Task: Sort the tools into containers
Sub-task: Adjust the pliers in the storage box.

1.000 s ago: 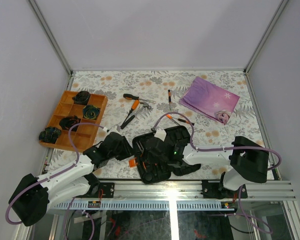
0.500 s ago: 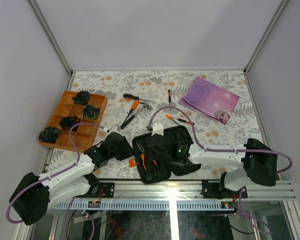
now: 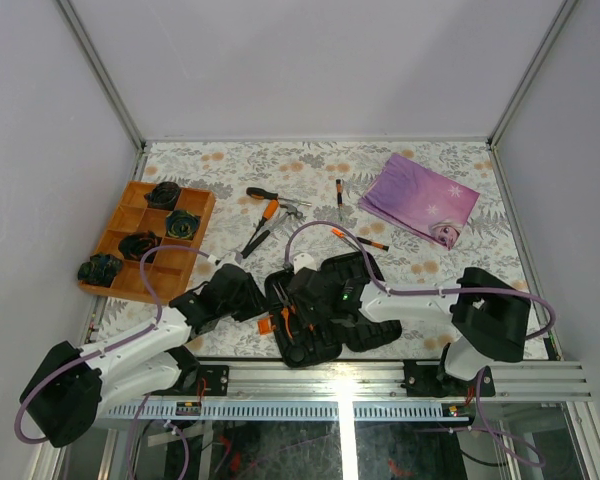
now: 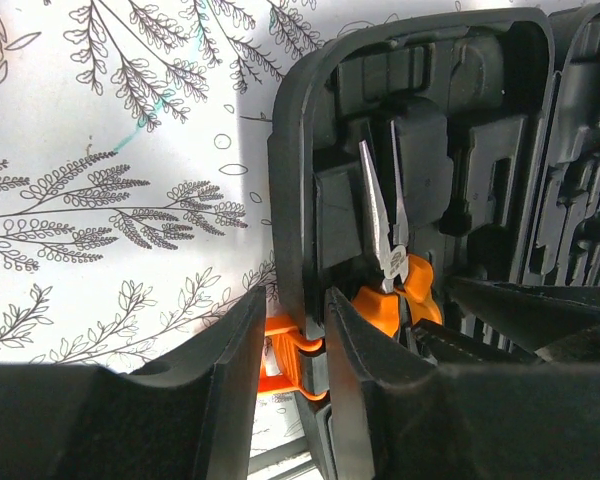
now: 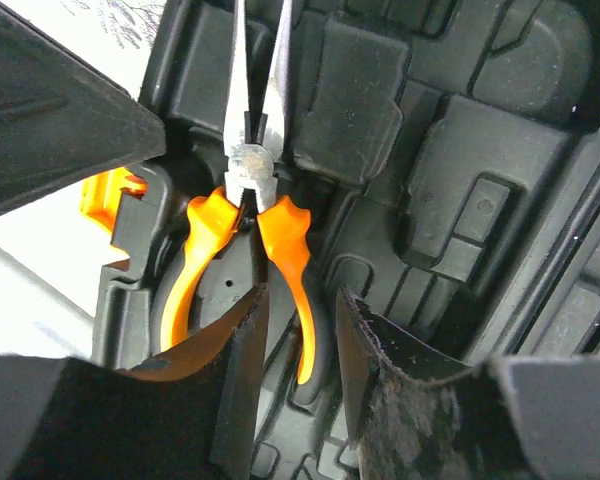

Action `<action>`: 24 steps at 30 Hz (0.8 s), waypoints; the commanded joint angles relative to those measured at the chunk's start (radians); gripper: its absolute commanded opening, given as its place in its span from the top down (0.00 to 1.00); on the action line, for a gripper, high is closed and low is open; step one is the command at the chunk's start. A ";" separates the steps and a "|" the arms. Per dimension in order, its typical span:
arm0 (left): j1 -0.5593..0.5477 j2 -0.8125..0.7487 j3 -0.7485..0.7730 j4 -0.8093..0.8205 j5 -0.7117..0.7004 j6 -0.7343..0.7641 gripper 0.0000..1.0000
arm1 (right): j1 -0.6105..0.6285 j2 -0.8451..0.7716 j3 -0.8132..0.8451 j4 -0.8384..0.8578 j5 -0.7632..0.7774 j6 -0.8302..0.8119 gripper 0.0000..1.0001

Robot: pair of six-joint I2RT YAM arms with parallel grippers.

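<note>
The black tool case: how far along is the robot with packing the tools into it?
Done: orange-handled pliers lie in a moulded slot of the tool case. In hand: the left gripper clamps the case's wall by its latch, and the right gripper hovers open around one pliers handle. Left: a cluster of tools, a far screwdriver and a near screwdriver lie loose on the table.

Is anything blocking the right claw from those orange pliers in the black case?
Nothing visible. The pliers lie bare in their slot in the open case. The right claw hangs right above them, with one orange handle showing in the gap of the claw.
</note>
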 commanded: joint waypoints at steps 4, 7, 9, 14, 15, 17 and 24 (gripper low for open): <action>-0.007 0.027 0.008 0.038 0.004 0.002 0.72 | -0.021 0.028 0.018 0.004 -0.028 -0.025 0.64; -0.008 0.034 0.008 0.044 0.006 0.001 0.72 | -0.023 0.047 0.019 0.001 -0.033 -0.023 0.68; -0.009 0.035 0.007 0.045 0.005 0.001 0.72 | -0.024 0.055 0.022 -0.003 -0.036 -0.021 0.73; -0.008 0.032 0.008 0.045 0.005 0.001 0.72 | -0.023 0.041 0.040 -0.029 -0.032 -0.010 0.81; -0.009 0.033 0.008 0.045 0.004 0.001 0.73 | -0.023 0.033 0.047 -0.044 -0.027 -0.005 0.82; -0.008 0.035 0.007 0.045 0.006 0.001 0.73 | -0.024 0.030 0.073 -0.083 -0.010 -0.002 0.84; -0.010 0.041 0.012 0.050 0.006 0.003 0.73 | -0.006 0.052 0.170 -0.212 0.041 0.047 0.86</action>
